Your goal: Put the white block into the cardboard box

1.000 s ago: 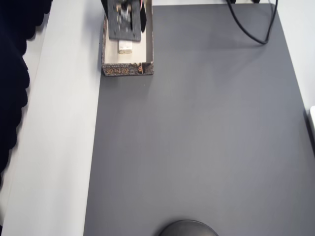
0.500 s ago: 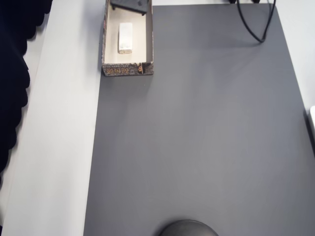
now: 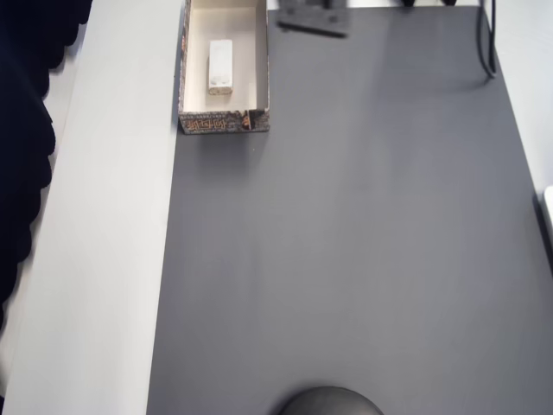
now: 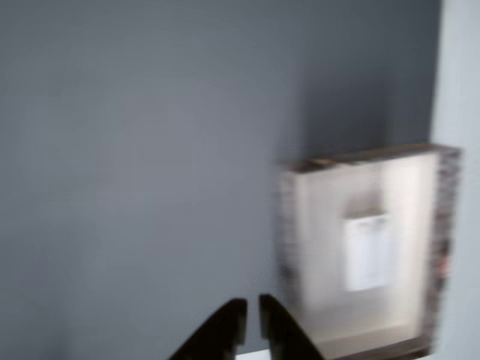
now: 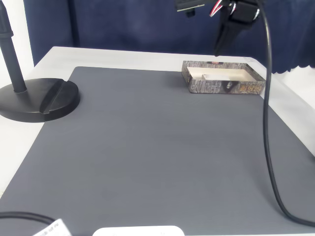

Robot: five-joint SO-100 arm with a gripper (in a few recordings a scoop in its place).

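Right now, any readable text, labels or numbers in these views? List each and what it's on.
None can be read.
Cardboard box: its near outer wall has a dark, orange-brown print that may be lettering, too small and worn to read in the overhead view and in the fixed view.
White block: lies inside the box, no marking visible; blurred in the wrist view.
Grey mat: plain.

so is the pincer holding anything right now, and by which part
Nothing is held. The black pincer is nearly closed on empty air, while the small white rectangular block lies flat inside the shallow cardboard box.
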